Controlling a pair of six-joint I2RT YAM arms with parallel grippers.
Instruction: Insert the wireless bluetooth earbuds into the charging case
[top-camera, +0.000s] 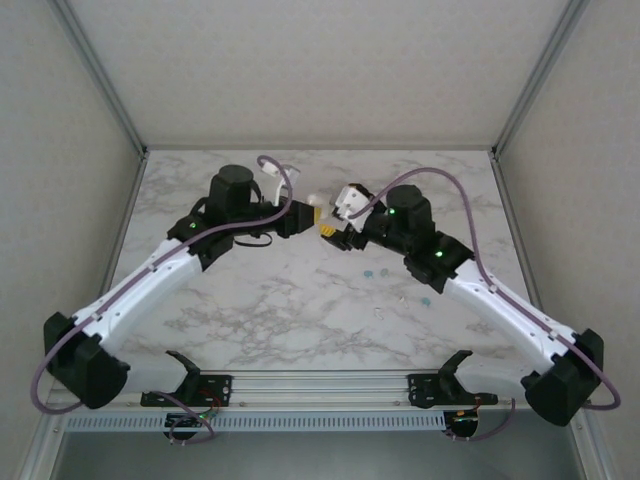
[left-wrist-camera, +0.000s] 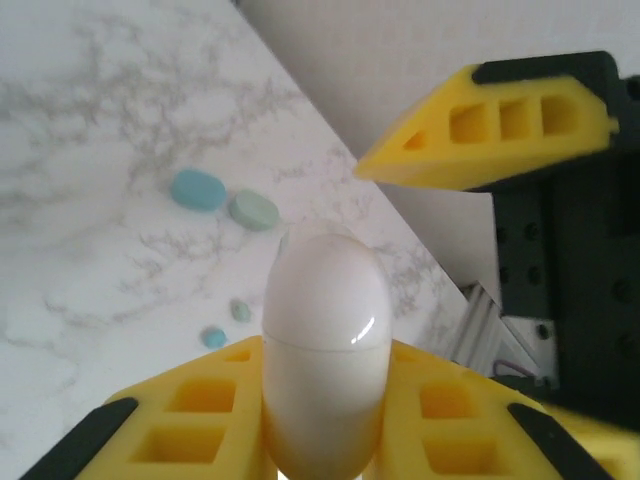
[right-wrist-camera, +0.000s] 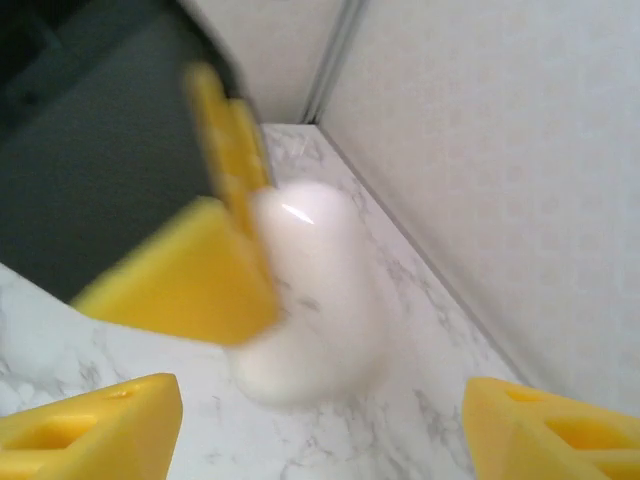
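My left gripper (left-wrist-camera: 325, 352) is shut on a glossy white egg-shaped capsule (left-wrist-camera: 325, 330) with a seam round its middle, held above the table (top-camera: 300, 300). It shows as a blurred white shape (right-wrist-camera: 315, 290) in the right wrist view. My right gripper (right-wrist-camera: 322, 400) is open, just short of the capsule, and one of my left gripper's yellow fingers (left-wrist-camera: 490, 130) hangs beside it. Two separate ovals (left-wrist-camera: 197, 189), one teal and one mint, lie on the marble (top-camera: 425, 300). Two tiny pieces, one teal and one mint, lie nearer (top-camera: 368, 272).
Both grippers meet over the back middle of the table (top-camera: 318, 215). Tiny white specks (top-camera: 403, 296) lie near the teal pieces. Side walls and a metal rail (top-camera: 320, 385) at the near edge bound the marble top.
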